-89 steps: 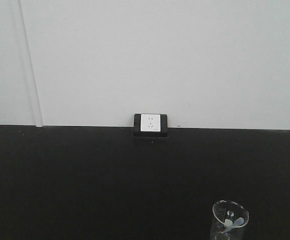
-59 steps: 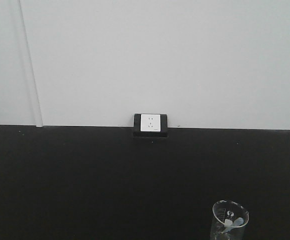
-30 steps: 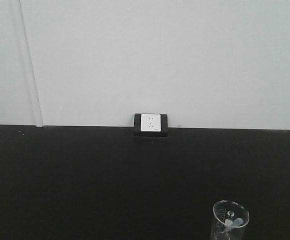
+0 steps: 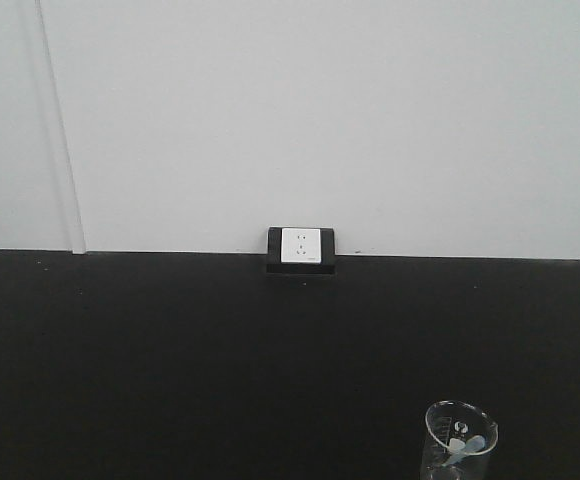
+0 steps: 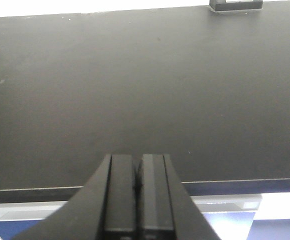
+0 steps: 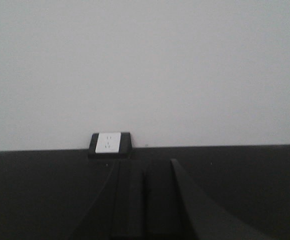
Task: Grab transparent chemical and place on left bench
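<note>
The transparent chemical (image 4: 459, 441) is a small clear glass beaker with white markings and a pale bit inside. It stands at the bottom right of the front view, on a black countertop (image 4: 220, 360) that has a wall socket. It shows in neither wrist view. My left gripper (image 5: 137, 165) is shut and empty, low over the countertop's near edge. My right gripper (image 6: 144, 175) is shut and empty, pointing at the wall. The left bench with its white bins is out of view.
A white wall socket in a black housing (image 4: 301, 248) sits where the countertop meets the white wall; it also shows in the right wrist view (image 6: 109, 143). The countertop's front edge (image 5: 245, 181) runs below my left gripper.
The beaker has not moved in the front view; nothing else has visibly changed.
</note>
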